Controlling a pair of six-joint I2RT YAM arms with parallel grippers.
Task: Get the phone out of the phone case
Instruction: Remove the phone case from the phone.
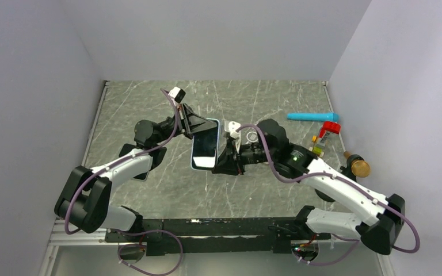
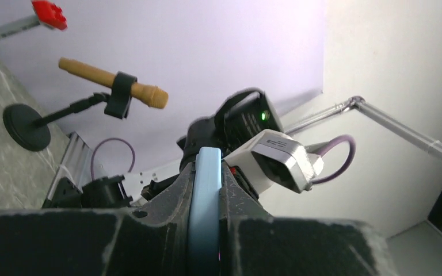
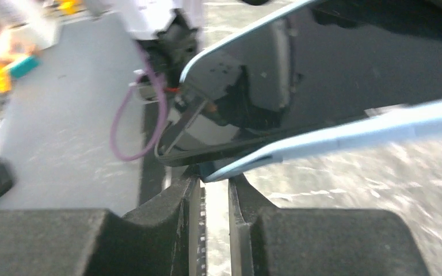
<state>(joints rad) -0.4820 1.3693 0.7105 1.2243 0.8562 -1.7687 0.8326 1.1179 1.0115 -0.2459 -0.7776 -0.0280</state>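
Observation:
The phone (image 1: 205,142), black screen up, sits in a light blue case (image 1: 193,155) and is held in the air between both arms. My left gripper (image 1: 197,127) is shut on the case's far edge. In the left wrist view the blue case edge (image 2: 206,201) fills the gap between the left gripper's (image 2: 208,168) jaws. My right gripper (image 1: 225,158) is at the phone's right side. In the right wrist view the right gripper (image 3: 214,179) pinches a corner of the blue case (image 3: 351,133) at its tips, below the dark screen (image 3: 351,63).
A teal tube (image 1: 313,117), a red-topped piece (image 1: 329,129) and a wooden microphone on a black stand (image 1: 357,167) lie at the right by the wall. A small clear ring (image 1: 253,137) is behind the right wrist. A dark flat object (image 1: 141,172) lies under the left arm.

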